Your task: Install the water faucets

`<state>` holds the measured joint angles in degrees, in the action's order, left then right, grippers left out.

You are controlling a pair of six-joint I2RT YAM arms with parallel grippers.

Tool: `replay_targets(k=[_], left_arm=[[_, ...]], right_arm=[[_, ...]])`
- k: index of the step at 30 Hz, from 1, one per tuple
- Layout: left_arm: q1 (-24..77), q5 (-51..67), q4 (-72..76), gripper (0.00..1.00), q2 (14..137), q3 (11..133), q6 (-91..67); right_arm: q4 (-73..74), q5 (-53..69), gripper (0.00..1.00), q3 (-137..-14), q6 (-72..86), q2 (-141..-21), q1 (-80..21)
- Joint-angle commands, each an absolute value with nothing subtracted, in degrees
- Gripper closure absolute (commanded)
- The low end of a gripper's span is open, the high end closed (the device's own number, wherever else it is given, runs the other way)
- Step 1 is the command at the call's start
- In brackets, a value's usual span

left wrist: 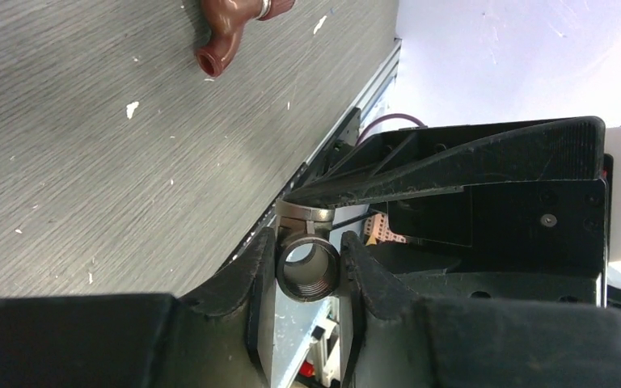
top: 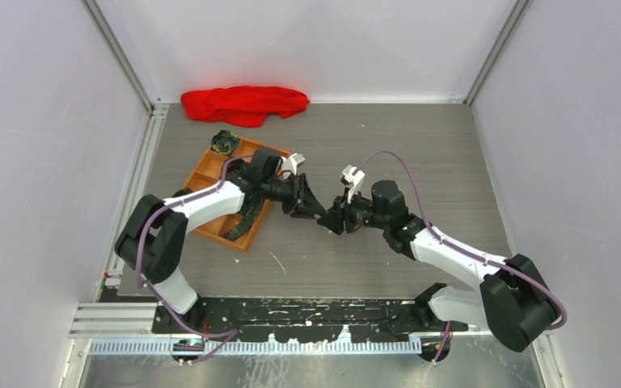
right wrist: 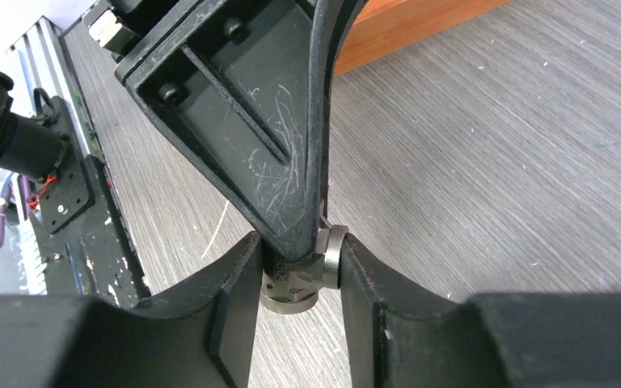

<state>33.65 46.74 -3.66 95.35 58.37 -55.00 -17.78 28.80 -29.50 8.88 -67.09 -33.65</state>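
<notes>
One reddish-brown faucet [left wrist: 230,28] lies on the grey surface [left wrist: 89,162], well apart from the metal pipe fitting [left wrist: 328,279] that the left arm holds. The left claw [left wrist: 308,257] is clenched on the threaded end of this fitting, and the right claw [right wrist: 295,263] is opening at its silvery side, tip to tip. An orange tray [top: 208,174] stands to the left of the fitting, partly under the left arm.

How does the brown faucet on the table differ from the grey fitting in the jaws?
The faucet is reddish-brown; the fitting is grey metal. The faucet lies loose on the table; the fitting is clamped between the left gripper's jaws. Both show an open round end.
</notes>
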Motion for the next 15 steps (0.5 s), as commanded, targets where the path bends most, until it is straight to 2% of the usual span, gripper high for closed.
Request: replay_targets(k=[1,2,6,10,12,15], left_arm=[[33.53,47.59,-3.55,1.0,94.36,60.75,-54.09],[33.57,45.96,-6.39,1.0,93.9,61.65,-51.34],[33.57,35.23,-18.43,1.0,91.49,64.72,-42.89],[33.98,26.38,-22.3,1.0,90.69,66.47,-39.72],[35.65,18.39,-22.52,1.0,90.86,67.38,-38.34],[41.15,6.67,-22.21,1.0,91.8,69.47,-34.57]], right_arm=[[-11.14,23.4,0.47,-34.63,10.91,-65.91,-34.01],[-8.29,21.25,0.39,-35.75,10.9,-66.06,-33.92],[-1.44,13.08,0.27,-36.74,11.69,-63.63,-33.71],[2.68,0.85,0.02,-34.93,18.05,-55.89,-33.26],[7.03,-6.06,0.0,-35.27,22.58,-53.89,-31.72],[13.73,-6.86,0.0,-37.31,28.09,-54.31,-25.27]])
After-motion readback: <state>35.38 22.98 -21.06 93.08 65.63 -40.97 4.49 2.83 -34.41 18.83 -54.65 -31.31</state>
